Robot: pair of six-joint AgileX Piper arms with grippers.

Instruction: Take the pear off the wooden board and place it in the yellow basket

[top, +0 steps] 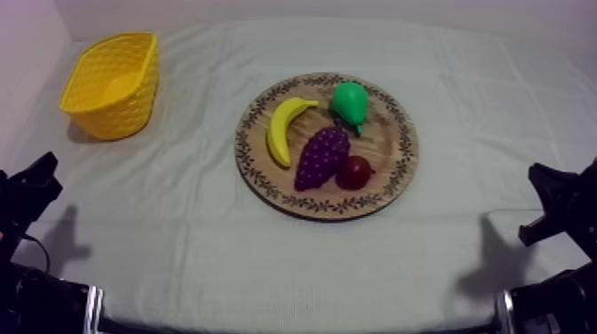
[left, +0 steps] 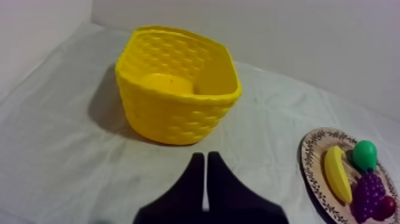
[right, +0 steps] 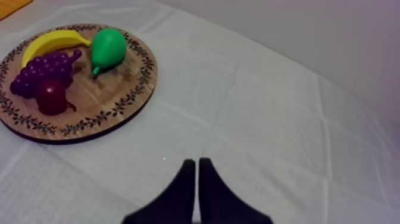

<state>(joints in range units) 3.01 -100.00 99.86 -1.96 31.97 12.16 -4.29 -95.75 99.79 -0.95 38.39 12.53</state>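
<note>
1. From above, the wooden board [top: 395, 133] lies in the middle of the grey-white cloth [top: 178, 231].
   - The pear [top: 349, 104] lies on the board near its far rim, with its stalk end turned toward the board's middle.
   - The banana [top: 286, 127] curves along the board's left part, its tip just beside the pear.
   - The grapes [top: 321, 156] sit at the board's centre, on the pear's near side.
   - The small red fruit [top: 354, 172] rests against the grapes toward the board's near right.
   - The yellow basket [top: 115, 111] stands well apart from the board, off to its far left, with bare cloth between them.
   - The left arm [top: 27, 200] and right arm [top: 560, 209] sit low at the board's near left and near right, well apart from it.

2. In the left wrist view, the left gripper [left: 205, 156] has its fingers pressed together in a narrow wedge, holding nothing. It is over the cloth and points at the basket's near wall. The basket stands with its mouth upward. Off to the side, the pear lies on the board next to the banana, above the grapes.

3. In the right wrist view, the right gripper [right: 197, 161] also has its fingers together on nothing. It is over bare cloth, apart from the board. The pear lies on the board's far side, its upper surface uncovered. The banana's tip is just beside it, and the grapes and small red fruit crowd the side away from the gripper.
</note>
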